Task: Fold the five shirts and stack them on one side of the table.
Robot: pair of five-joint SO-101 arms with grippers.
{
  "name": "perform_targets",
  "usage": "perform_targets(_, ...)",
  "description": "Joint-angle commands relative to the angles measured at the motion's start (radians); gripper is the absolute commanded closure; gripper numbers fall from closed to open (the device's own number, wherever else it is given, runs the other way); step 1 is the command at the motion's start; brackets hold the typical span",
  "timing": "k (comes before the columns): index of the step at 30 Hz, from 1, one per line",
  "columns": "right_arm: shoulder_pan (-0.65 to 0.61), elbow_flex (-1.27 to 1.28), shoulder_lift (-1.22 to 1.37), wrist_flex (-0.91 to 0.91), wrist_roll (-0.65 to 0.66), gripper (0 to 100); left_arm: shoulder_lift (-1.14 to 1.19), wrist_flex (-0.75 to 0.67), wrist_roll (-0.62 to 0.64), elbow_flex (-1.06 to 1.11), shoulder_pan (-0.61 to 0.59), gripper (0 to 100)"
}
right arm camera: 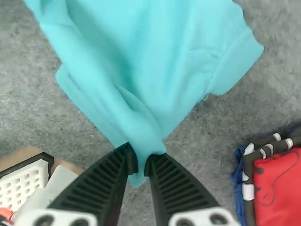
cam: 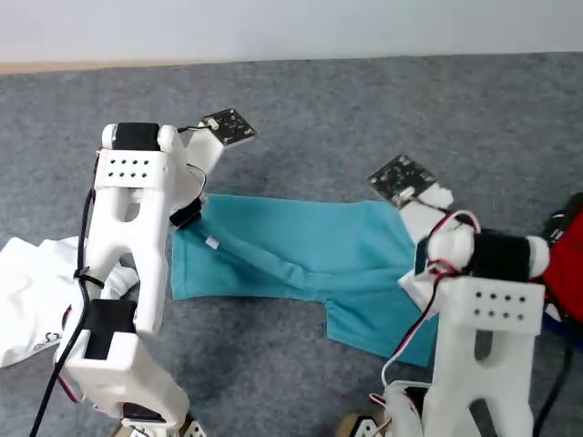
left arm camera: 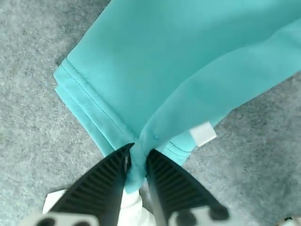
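Tension ought to be even across the teal shirt [cam: 301, 250], spread near the white shirt [cam: 32, 296], as the left claw [left arm camera: 136, 162] and right claw [right arm camera: 141, 162], each clamped on one end of it, carry the fold over together.

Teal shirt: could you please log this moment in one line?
teal shirt: partly folded | left claw: shut on teal shirt | right claw: shut on teal shirt
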Motion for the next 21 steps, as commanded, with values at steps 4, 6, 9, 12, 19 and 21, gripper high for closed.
perform_targets(4,-0.033,0.104,-0.05,0.041,0.011,98.7,-0.054,0.028,-0.003,-0.002,0.006,99)
perform_targets(6,-0.018,0.17,-0.024,0.024,0.012,98.6,-0.048,0.028,-0.003,-0.002,0.008,99)
perform_targets(9,0.048,0.226,0.035,-0.047,0.02,92.4,-0.046,0.028,-0.003,-0.002,0.005,99)
perform_targets(12,0.159,0.232,0.088,-0.119,0.005,79.2,-0.046,0.028,-0.003,-0.002,0.002,94)
perform_targets(19,0.346,0.232,0.122,-0.22,0.095,74.5,-0.054,0.029,-0.003,-0.002,0.002,91)
perform_targets(21,0.36,0.232,0.119,-0.222,0.101,74.5,-0.055,0.029,-0.003,-0.002,0.002,91)
